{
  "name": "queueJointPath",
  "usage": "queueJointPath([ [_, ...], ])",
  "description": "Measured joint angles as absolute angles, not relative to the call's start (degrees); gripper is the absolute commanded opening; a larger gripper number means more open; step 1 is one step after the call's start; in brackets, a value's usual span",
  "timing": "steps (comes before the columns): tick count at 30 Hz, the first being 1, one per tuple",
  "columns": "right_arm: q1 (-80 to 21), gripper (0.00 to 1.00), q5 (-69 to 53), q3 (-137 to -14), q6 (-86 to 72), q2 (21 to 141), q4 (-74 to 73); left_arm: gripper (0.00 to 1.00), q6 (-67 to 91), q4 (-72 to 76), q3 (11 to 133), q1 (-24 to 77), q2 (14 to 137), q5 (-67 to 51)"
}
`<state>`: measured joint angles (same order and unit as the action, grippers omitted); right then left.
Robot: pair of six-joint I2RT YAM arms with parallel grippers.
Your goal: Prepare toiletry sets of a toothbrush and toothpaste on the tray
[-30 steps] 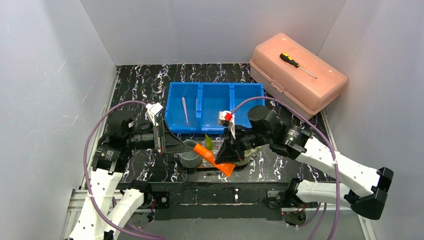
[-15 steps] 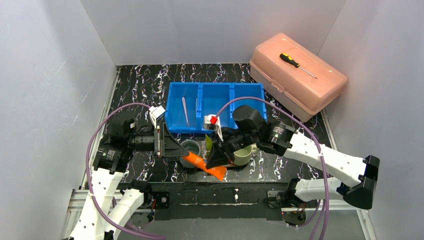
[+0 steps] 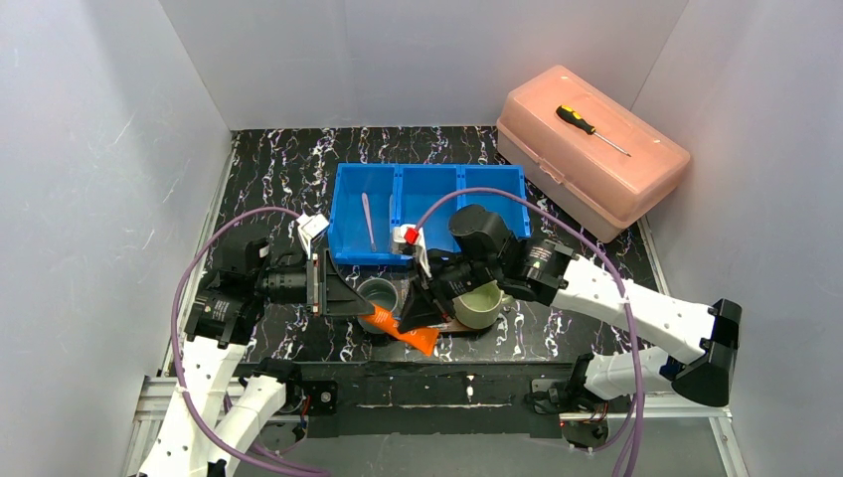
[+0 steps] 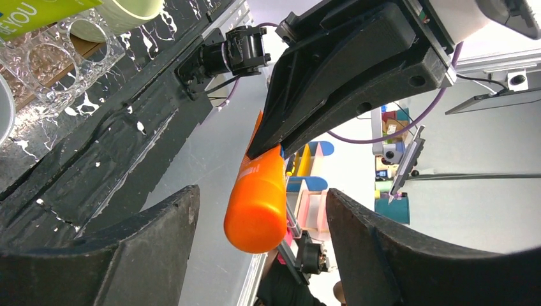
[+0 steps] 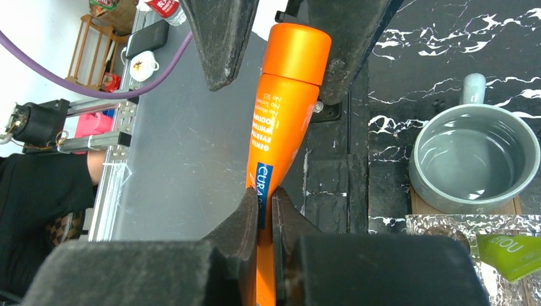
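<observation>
Right fingers [image 5: 250, 217]: clamped on orange tube's [image 5: 281, 127] flat tail.
Left fingers [image 4: 150, 248]: open, straddling its cap end.
Handling: light, squashy, slick; probably grip the firmer cap shoulder.

**Orange tube held between the two arms at the table's near edge**

The right gripper [image 3: 407, 323] is clamped on the orange tube [image 3: 418, 341], which lies tilted just in front of the grey mug [image 3: 381, 293]. The pale green mug [image 3: 479, 304] stands beside it to the right. The left gripper [image 3: 360, 303] points at the tube's left end; contact cannot be told. Behind the mugs, a blue bin [image 3: 429, 167] holds a thin toothbrush [image 3: 368, 221]. A screwdriver [image 3: 589, 128] rests on the pink box [image 3: 606, 174] at the far right.
</observation>
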<state>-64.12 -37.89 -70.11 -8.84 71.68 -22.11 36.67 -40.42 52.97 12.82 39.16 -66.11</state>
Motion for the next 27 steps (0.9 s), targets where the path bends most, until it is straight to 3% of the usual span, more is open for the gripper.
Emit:
queueJointPath([
  [20, -64.97, 0.01, -37.17, -72.99, -8.80, 74.54, -22.33, 0.32, 35.29, -40.88, 52.86, 13.80, 39.11, -66.41],
  [23, -64.99, 0.01, -37.06, -73.08, -8.80, 74.54, -22.39, 0.19, 35.14, -40.88, 52.84, 13.93, 38.98, -66.37],
  [25, -65.01, 0.01, -37.04, -73.10, -8.78, 74.54, -22.46, 0.02, 35.03, -40.88, 52.84, 14.04, 38.85, -66.32],
  [27, -65.06, 0.02, -36.97, -73.10, -8.75, 74.54, -22.46, 0.00, 34.98, -40.91, 52.84, 14.06, 38.74, -66.28],
])
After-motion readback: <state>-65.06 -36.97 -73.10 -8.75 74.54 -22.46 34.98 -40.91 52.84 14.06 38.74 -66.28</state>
